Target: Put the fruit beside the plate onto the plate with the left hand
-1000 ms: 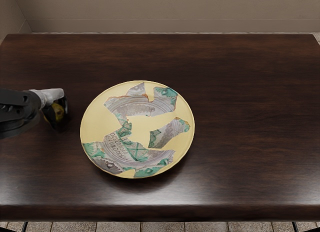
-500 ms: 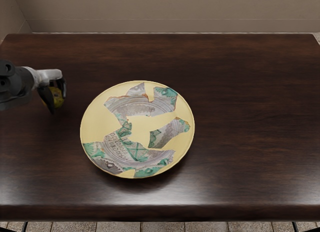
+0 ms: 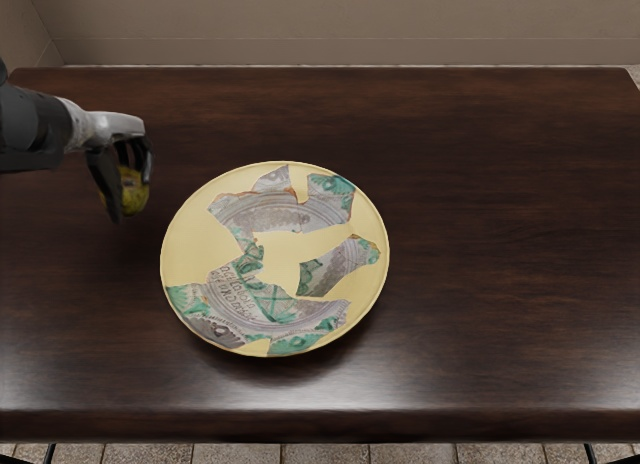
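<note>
Left hand (image 3: 121, 170) on outstretched arm — fingers (image 3: 108, 190) curled downward, gripping.

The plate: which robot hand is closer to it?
Left. The left hand, fingers around the yellow fruit, is just beyond the left rim of the plate. The right hand is out of view.

Left arm in from left edge. Left hand (image 3: 118, 162) has dark fingers (image 3: 107, 181) curled round a small yellow fruit (image 3: 133, 192), just off the upper-left rim of the plate (image 3: 188, 246). The yellow, grey-green patterned plate sits mid tabletop (image 3: 490, 164).
</note>
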### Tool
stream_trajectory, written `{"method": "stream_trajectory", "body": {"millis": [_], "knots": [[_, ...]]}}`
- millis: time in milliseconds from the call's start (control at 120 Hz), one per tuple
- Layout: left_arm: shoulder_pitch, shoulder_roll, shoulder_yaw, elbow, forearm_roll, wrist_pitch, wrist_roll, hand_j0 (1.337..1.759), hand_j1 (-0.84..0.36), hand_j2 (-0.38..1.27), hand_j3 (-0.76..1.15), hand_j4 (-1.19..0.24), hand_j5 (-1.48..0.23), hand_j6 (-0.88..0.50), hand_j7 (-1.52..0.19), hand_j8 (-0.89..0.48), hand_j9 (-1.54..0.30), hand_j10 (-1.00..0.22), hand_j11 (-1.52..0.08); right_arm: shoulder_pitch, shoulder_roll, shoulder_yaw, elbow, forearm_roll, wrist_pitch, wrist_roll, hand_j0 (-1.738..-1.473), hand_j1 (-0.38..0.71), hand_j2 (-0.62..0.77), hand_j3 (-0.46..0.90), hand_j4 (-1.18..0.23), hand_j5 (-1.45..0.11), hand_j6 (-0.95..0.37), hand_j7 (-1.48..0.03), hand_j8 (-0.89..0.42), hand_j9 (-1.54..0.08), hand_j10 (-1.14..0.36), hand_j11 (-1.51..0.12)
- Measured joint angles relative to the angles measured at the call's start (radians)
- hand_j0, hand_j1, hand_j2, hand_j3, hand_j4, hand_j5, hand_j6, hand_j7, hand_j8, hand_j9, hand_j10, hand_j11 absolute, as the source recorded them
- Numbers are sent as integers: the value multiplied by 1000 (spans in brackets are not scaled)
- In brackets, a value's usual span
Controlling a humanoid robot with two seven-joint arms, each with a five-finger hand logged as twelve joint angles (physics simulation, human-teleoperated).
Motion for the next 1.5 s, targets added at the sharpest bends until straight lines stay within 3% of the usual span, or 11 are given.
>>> {"method": "stream_trajectory", "body": {"millis": [33, 83, 192, 333, 517, 642, 733, 850, 1008, 1267, 1500], "knots": [[-15, 0, 0, -4, -6, -11, 0, 1652, -223, 497, 0, -822, -1232, -330, -1203, -351, -1178, -578, -1175, 0, 0, 0, 0, 0, 0, 0, -1658, -308, -7, 0, -35, -45, -35, -45, -35, -45, -35, -45], [-26, 0, 0, -10, -14, -22, 1, 1652, -256, 570, 0, -832, -1216, -344, -1189, -403, -1181, -590, -1174, 0, 0, 0, 0, 0, 0, 0, -1658, -308, -7, 0, -35, -45, -35, -45, -35, -45, -35, -45], [-48, -10, -2, -20, -23, -37, 2, 1652, -350, 796, 0, -825, -1236, -346, -1207, -327, -1198, -568, -1169, 0, 0, 0, 0, 0, 0, 0, -1658, -308, -7, 0, -35, -45, -35, -45, -35, -45, -35, -45], [-57, -36, -8, -28, -25, -42, 2, 1651, -414, 968, 0, -836, -1216, -386, -1194, -354, -1183, -695, -1169, 0, 0, 0, 0, 0, 0, 0, -1658, -308, -7, 0, -35, -45, -35, -45, -35, -45, -35, -45], [-74, -82, -20, -30, -50, -44, 0, 1652, -457, 968, 0, -838, -1212, -409, -1183, -384, -1169, -793, -1166, 0, 0, 0, 0, 0, 0, 0, -1658, -308, -7, 0, -35, -45, -35, -45, -35, -45, -35, -45], [-76, -108, -27, -31, -65, -44, 0, 1651, -515, 1110, 0, -838, -1213, -471, -1168, -435, -1169, -822, -1170, 0, 0, 0, 0, 0, 0, 0, -1658, -308, -7, 0, -35, -45, -35, -45, -35, -45, -35, -45], [-75, -123, -35, -29, -83, -49, -1, 1651, -522, 998, 0, -820, -1166, -458, -1132, -483, -1132, -813, -1133, 0, 0, 0, 0, 0, 0, 0, -1658, -308, -7, 0, -35, -45, -35, -45, -35, -45, -35, -45], [-82, -120, -50, -22, -168, -78, -3, 1654, -267, 577, 0, -566, -792, -362, -773, -376, -773, -562, -774, 0, 0, 0, 0, 0, 0, 0, -1658, -308, -7, 0, -35, -45, -35, -45, -35, -45, -35, -45], [-82, -118, -57, -16, -208, -110, -4, 1656, -88, 291, 0, -389, -531, -295, -522, -301, -522, -387, -523, 0, 0, 0, 0, 0, 0, 0, -1658, -308, -7, 0, -35, -45, -35, -45, -35, -45, -35, -45], [-65, -73, -82, 3, -229, -162, -4, 1658, 21, 116, 0, -280, -371, -254, -369, -256, -369, -280, -369, 0, 0, 0, 0, 0, 0, 0, -1658, -308, -7, 0, -35, -45, -35, -45, -35, -45, -35, -45], [75, 85, -227, 65, -336, -373, -6, 1658, 51, 70, 0, -251, -329, -243, -328, -244, -328, -251, -328, 0, 0, 0, 0, 0, 0, 0, -1658, -308, -7, 0, -35, -45, -35, -45, -35, -45, -35, -45]]}}
